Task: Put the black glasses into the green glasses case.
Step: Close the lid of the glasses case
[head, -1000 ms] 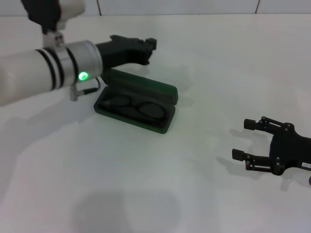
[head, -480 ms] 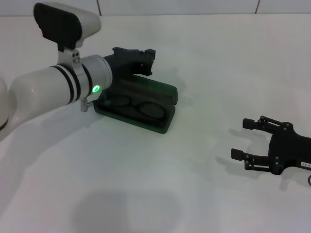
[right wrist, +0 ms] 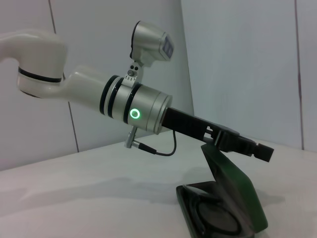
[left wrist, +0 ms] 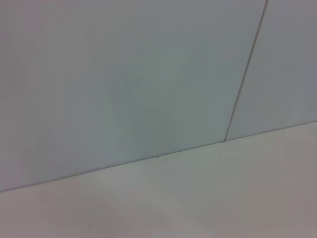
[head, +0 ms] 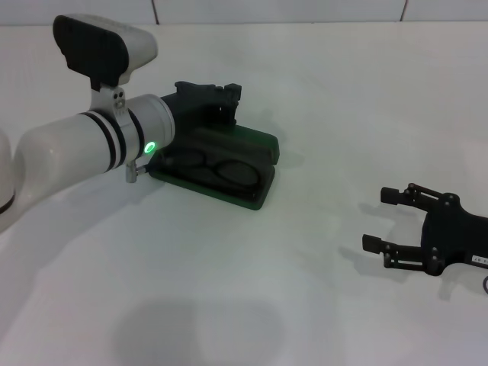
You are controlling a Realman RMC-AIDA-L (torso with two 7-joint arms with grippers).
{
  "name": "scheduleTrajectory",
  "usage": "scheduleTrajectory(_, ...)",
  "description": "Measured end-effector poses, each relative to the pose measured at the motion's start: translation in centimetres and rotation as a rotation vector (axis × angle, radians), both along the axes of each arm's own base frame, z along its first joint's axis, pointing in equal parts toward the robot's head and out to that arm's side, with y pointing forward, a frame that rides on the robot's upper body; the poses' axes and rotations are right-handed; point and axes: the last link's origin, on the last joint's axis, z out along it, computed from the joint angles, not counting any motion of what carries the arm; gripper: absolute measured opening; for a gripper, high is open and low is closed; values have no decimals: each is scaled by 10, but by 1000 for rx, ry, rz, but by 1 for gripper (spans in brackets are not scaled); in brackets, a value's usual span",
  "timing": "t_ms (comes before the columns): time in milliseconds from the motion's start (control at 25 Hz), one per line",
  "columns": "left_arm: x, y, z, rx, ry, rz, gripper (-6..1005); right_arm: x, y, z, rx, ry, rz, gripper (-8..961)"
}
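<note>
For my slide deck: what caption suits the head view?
Left gripper at the open green glasses case's lid, black glasses inside; right gripper open, apart.

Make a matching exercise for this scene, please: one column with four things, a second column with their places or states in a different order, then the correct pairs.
Column 1:
1. thin black-framed glasses
2. dark green oblong hard case
3. left gripper
4. right gripper

Column 2:
A. stands open on the white table
B. low over the table at the right, fingers spread, holding nothing
C. lying inside the case
D. at the raised lid of the case

Pairs: 1-C, 2-A, 3-D, 4-B
</note>
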Motion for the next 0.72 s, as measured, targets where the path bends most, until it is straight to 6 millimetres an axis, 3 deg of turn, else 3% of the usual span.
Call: scheduleTrajectory(720,-17,-15,2,-11,17,-12,12,0,-1,-1,-6,8,-1,845)
